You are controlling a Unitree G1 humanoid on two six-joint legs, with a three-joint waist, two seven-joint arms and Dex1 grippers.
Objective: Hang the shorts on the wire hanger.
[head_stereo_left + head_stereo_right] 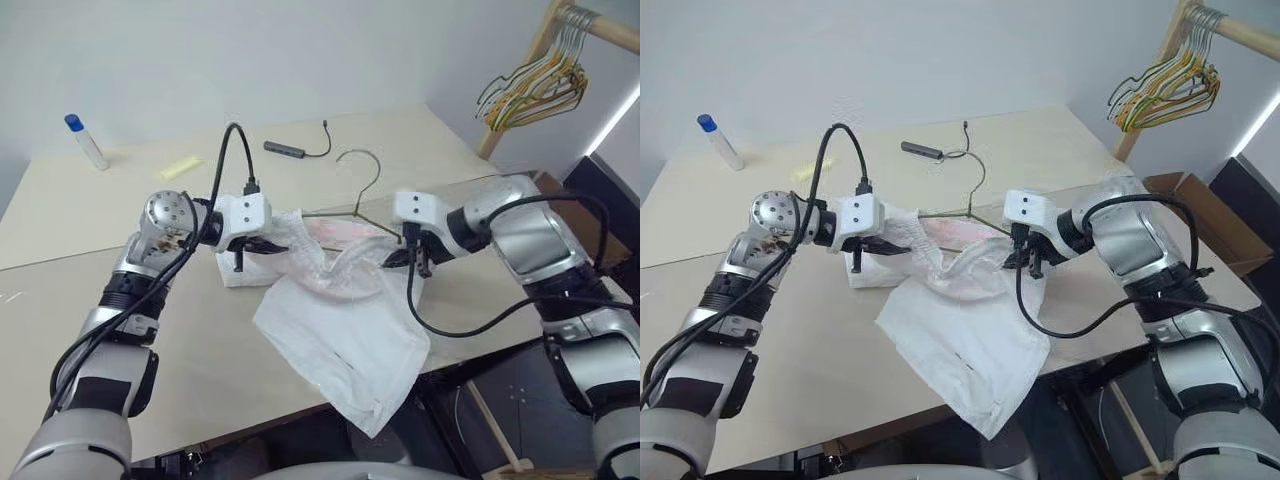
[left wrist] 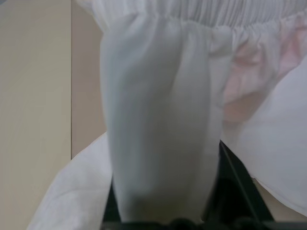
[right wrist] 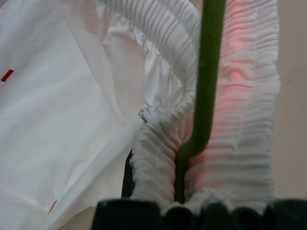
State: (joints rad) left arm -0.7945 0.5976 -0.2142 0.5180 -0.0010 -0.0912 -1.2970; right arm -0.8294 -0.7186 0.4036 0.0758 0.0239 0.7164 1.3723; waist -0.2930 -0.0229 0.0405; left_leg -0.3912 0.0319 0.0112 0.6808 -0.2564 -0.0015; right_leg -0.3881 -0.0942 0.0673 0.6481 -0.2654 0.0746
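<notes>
The right gripper is pinching the waistband and the wire hanger together, jaws closed tight on both. The left gripper has cloth draped over its fingers, but I cannot tell whether it is gripping or loosening. If that left side is letting go, the waistband could be slipping off the wire's end, and the hanging cloth could drag it off. The shorts are lying on the table, bunched at the waist, 1 leg spilling over the near edge; thin white fabric, pink stain showing.
</notes>
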